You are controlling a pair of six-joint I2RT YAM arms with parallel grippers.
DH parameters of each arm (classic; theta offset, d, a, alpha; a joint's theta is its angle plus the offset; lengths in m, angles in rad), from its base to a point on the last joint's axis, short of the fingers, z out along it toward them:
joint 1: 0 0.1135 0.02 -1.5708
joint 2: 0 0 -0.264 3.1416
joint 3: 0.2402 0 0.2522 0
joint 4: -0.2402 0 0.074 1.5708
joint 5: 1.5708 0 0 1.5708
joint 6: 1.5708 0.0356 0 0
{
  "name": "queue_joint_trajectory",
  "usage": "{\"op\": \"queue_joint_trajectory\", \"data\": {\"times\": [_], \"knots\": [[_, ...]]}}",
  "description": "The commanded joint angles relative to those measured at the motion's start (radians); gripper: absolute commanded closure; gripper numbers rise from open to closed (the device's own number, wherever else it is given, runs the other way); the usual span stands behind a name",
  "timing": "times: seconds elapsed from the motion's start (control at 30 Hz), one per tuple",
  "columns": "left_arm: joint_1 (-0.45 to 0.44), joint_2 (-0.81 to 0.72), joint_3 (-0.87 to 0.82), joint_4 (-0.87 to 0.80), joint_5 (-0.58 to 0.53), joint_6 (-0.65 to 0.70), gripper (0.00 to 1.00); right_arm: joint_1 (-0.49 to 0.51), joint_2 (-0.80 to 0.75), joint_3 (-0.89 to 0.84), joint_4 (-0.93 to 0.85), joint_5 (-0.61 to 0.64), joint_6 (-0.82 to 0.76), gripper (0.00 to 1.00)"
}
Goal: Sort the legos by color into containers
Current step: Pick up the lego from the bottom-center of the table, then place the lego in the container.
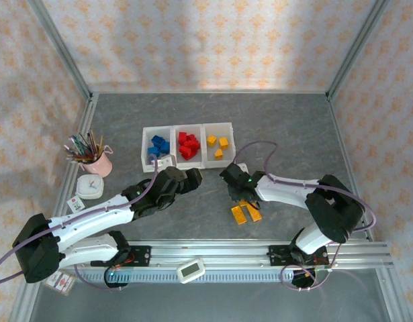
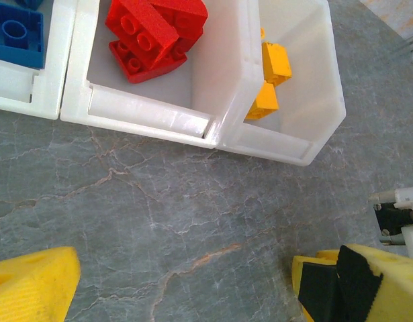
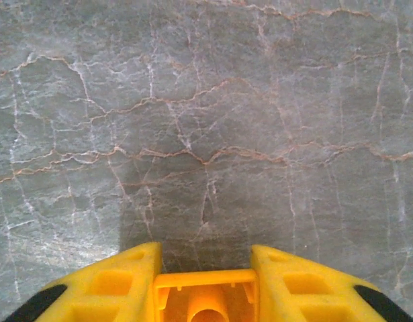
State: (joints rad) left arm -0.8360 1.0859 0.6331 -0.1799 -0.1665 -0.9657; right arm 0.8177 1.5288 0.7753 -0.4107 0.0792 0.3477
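Observation:
Three joined white containers (image 1: 186, 129) stand at the table's middle back. Blue legos (image 1: 158, 145) lie in the left bin, red legos (image 1: 187, 144) in the middle one, yellow-orange legos (image 1: 218, 146) in the right one. My right gripper (image 1: 246, 212) is low over the table in front of the right bin. It is shut on a yellow-orange lego (image 3: 206, 295), whose hollow underside shows between the fingers (image 3: 125, 282). My left gripper (image 1: 193, 176) stands open and empty just in front of the bins (image 2: 146, 114), near the red legos (image 2: 152, 33) and yellow-orange legos (image 2: 270, 74).
A pink cup of pencils (image 1: 93, 157) and a small white clock (image 1: 90, 186) stand at the left. A white part of my right gripper shows by the right bin's front corner. A white device (image 1: 191, 270) rests on the front rail. Bare grey table (image 1: 287, 127) surrounds the bins.

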Motion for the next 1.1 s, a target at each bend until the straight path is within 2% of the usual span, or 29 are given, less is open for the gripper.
{"op": "queue_joint_trajectory", "data": {"times": [0.0,0.23,0.37,0.6,0.73,0.83,1.07], "knots": [[0.005,-0.014,0.031,-0.025,-0.049,0.035,0.01,-0.006,-0.029,0.07,-0.003,0.035,-0.016,0.67],[0.063,-0.017,0.064,-0.004,-0.047,0.086,0.01,-0.019,-0.014,0.251,0.02,0.118,-0.057,0.68],[0.107,-0.023,0.078,0.012,-0.044,0.116,0.01,-0.061,0.086,0.36,0.099,0.144,-0.078,0.68],[0.156,-0.014,0.098,0.034,-0.042,0.15,0.01,-0.123,0.314,0.606,0.133,0.185,-0.134,0.67],[0.164,0.006,0.108,0.046,-0.022,0.171,0.01,-0.152,0.397,0.711,0.105,0.175,-0.154,0.58],[0.164,0.022,0.125,0.029,-0.018,0.179,0.01,-0.152,0.372,0.712,0.113,0.146,-0.156,0.49],[0.163,0.02,0.126,0.019,0.013,0.181,0.01,-0.152,0.196,0.544,0.106,0.105,-0.117,0.38]]}}
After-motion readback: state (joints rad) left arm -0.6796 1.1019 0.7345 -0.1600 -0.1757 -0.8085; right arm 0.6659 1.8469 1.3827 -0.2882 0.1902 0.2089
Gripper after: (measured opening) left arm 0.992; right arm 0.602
